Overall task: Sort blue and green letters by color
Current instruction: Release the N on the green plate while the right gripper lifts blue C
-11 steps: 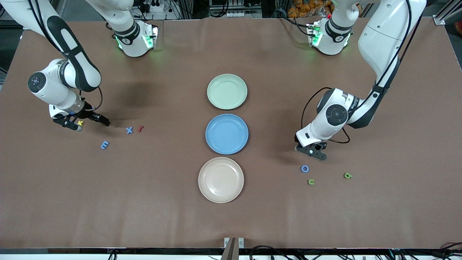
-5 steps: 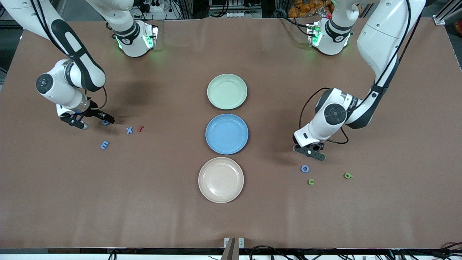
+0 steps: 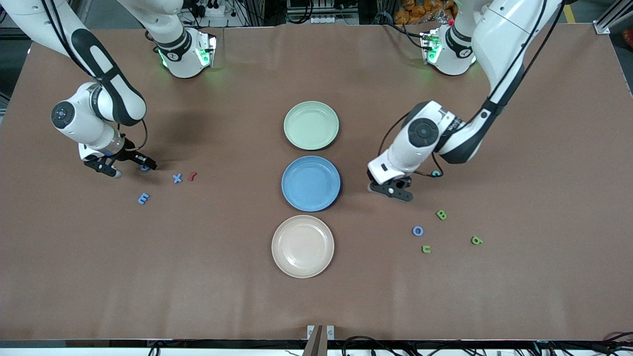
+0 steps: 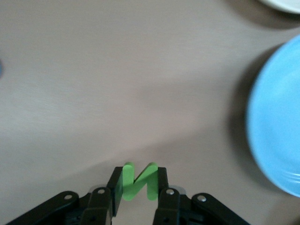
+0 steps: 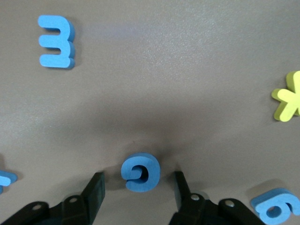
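Beside the blue plate (image 3: 310, 183), over bare desk (image 3: 316, 306): left claw (image 3: 390, 190) pinching the green N (image 4: 138, 180). Carry to the green plate (image 3: 311, 125), lower close, then release. Toward the right arm's end: right claw (image 5: 138, 187) spread astride a blue curled piece (image 5: 140, 172) lying on the desk. Centre before squeezing; avoid nudging neighbours. Legible shapes: blue E (image 3: 143, 199), blue X (image 3: 177, 178), blue O (image 3: 418, 231), green B (image 3: 441, 214). Arm lettering too small to read.

the left gripper (image 3: 390, 190) is pinched tight on something green. the right gripper (image 3: 126, 165) sits low, fingers apart, maybe touching the table.
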Controlling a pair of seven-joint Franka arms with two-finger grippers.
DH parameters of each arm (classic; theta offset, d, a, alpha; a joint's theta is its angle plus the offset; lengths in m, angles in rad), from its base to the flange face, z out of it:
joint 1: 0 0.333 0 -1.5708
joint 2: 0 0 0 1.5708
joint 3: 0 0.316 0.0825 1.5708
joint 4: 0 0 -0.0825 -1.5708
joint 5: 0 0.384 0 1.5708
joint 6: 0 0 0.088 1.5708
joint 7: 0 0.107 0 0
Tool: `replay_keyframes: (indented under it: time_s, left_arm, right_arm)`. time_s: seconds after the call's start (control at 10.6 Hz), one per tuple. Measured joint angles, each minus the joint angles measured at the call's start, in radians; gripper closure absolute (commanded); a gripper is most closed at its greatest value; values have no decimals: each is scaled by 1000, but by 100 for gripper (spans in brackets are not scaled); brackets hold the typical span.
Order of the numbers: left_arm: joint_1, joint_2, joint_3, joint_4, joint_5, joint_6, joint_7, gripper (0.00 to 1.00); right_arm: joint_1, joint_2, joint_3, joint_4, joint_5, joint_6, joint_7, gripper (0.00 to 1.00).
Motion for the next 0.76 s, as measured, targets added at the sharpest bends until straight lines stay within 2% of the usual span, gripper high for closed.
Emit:
replay_keyframes:
  time_s: [0.19, 0.47, 0.57, 0.76]
  left_arm:
    - [-16, -4, -65, 0, 0, -13, -100, 100]
    - [-155, -4, -84, -2, 0, -61, -285, 100]
    - [-195, -5, -86, -2, 0, -70, -334, 100]
    - [-260, -9, -88, -1, 0, -78, -428, 100]
  right_arm:
    - [0, 0, -2, 0, -1, 4, 0, 70]
    - [-2, -3, -7, -1, -4, 15, -1, 82]
    - [-2, -5, -6, -1, -4, 17, -1, 91]
    - [-2, -5, -6, -1, -4, 16, -1, 94]
